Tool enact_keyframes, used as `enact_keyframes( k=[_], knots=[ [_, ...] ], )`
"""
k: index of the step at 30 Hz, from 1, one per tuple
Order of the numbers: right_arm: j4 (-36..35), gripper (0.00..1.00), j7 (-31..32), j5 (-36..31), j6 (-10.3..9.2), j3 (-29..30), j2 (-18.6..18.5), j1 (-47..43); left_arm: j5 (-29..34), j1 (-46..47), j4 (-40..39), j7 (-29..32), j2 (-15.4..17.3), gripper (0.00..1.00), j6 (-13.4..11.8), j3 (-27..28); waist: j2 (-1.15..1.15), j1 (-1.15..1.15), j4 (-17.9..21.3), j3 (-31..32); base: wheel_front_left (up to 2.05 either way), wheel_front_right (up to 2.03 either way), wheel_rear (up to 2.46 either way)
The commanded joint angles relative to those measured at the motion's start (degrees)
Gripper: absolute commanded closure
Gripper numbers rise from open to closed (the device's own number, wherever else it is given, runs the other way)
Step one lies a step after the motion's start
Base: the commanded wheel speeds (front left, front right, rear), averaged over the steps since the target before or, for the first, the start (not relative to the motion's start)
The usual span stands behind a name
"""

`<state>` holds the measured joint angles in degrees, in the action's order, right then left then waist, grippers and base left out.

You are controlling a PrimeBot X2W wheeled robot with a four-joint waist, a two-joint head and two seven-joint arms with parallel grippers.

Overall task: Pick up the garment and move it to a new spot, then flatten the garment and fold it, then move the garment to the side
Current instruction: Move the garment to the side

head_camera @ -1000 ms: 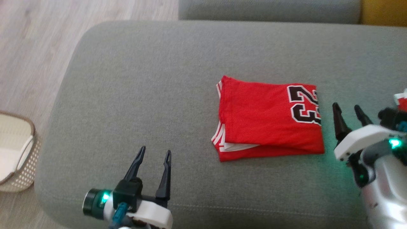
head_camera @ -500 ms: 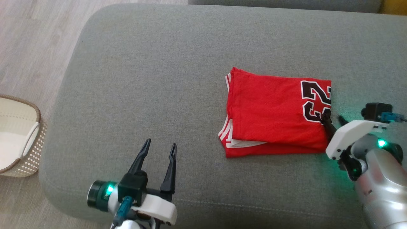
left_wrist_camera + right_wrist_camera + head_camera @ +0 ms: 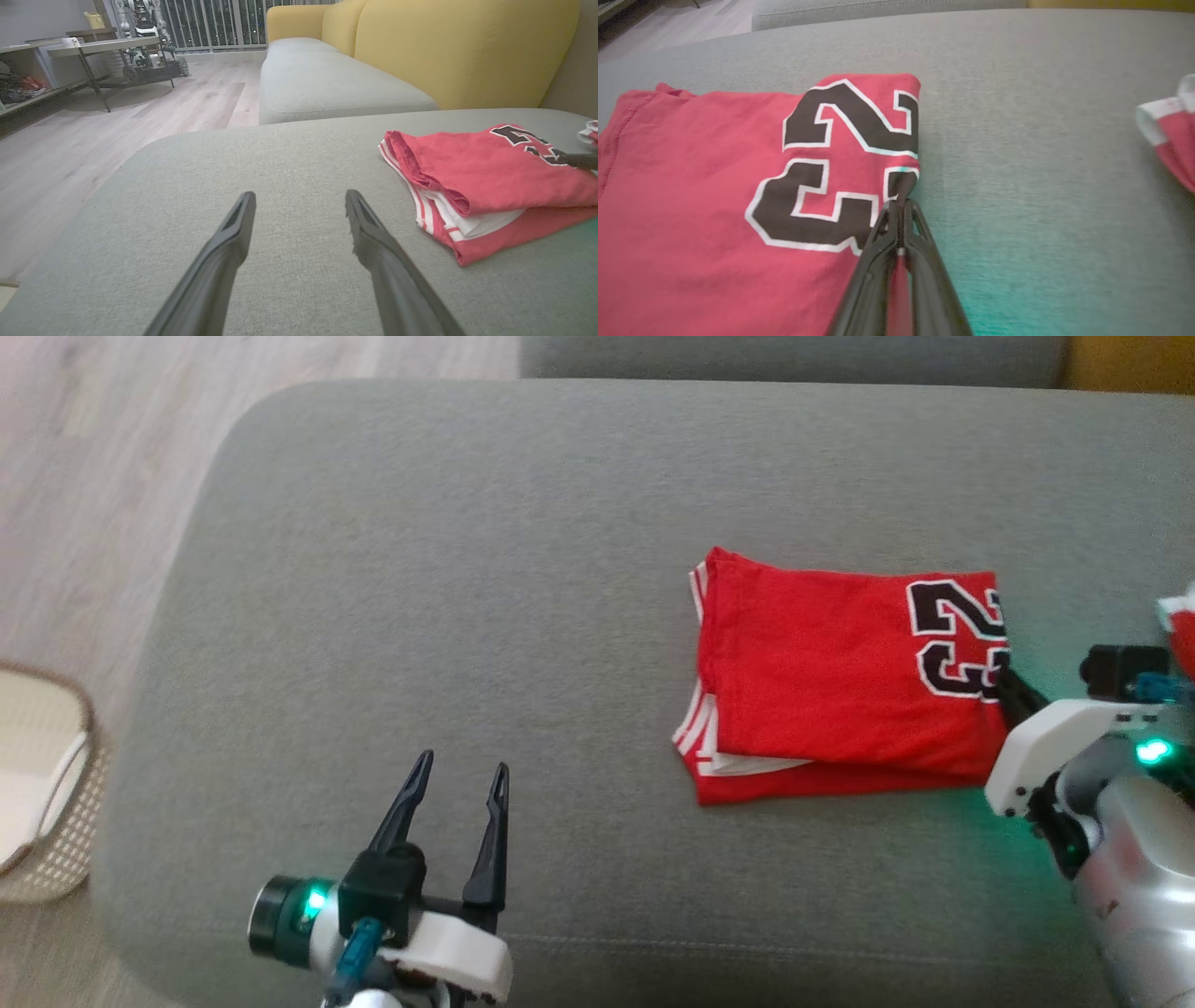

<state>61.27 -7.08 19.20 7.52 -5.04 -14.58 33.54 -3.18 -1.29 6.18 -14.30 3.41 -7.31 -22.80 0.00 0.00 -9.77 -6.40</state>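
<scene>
The garment [image 3: 840, 677] is a red jersey with a black number, folded into a rectangle on the grey sofa seat [image 3: 448, 616]. In the left wrist view the garment [image 3: 486, 172] lies at the right with its white-striped hem showing. My right gripper [image 3: 1004, 686] is shut on the garment's right edge, beside the number. The right wrist view has the right gripper [image 3: 901, 205] pinching the red cloth of the garment [image 3: 691, 196] between its closed fingers. My left gripper [image 3: 457, 784] hovers open over bare cushion, well to the left of the garment. The left gripper [image 3: 299, 207] holds nothing.
A woven basket [image 3: 47, 803] stands on the wooden floor at the left. Another red and white cloth [image 3: 1169, 126] lies at the right edge of the seat. A yellow sofa back [image 3: 444, 42] and a second grey cushion [image 3: 327, 84] lie beyond.
My right gripper moved in from the right onto the garment's right edge and closed on it. The left gripper stayed open; the head camera shifted slightly.
</scene>
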Motion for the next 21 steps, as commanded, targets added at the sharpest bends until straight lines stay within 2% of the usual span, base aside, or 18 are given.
enact_keyframes(
  k=[1, 5, 12, 21],
  knots=[
    [-2.22, 1.0, -1.34, -0.25, -0.03, -1.23, -1.87, 2.23, 0.3, 0.41, -1.8, -0.7, -0.07, 0.0, -0.09, 2.31, 0.0, 0.0, 2.39, 1.11, 0.0, 0.0, 0.0],
    [-4.23, 1.0, -1.04, -0.75, -0.03, -1.94, -3.93, 2.89, 0.38, -0.22, -1.94, -0.7, 0.0, 0.0, -0.08, 2.61, 0.0, 0.0, 4.9, 1.66, 0.0, 0.0, 0.0],
    [-11.11, 1.0, 2.97, -1.98, -0.03, -2.06, -10.45, 4.83, 0.46, -0.23, -2.6, -0.7, -0.03, 0.0, 0.23, 2.88, 0.0, 0.0, 9.9, 2.2, 0.0, 0.0, 0.0],
    [-17.43, 1.0, 8.38, -4.53, -0.03, 5.43, -17.03, 5.98, 0.65, 0.15, -3.38, -0.7, -0.13, 0.0, 0.35, 3.0, 0.0, 0.0, 11.91, 1.21, 0.0, 0.0, 0.0]
  ],
)
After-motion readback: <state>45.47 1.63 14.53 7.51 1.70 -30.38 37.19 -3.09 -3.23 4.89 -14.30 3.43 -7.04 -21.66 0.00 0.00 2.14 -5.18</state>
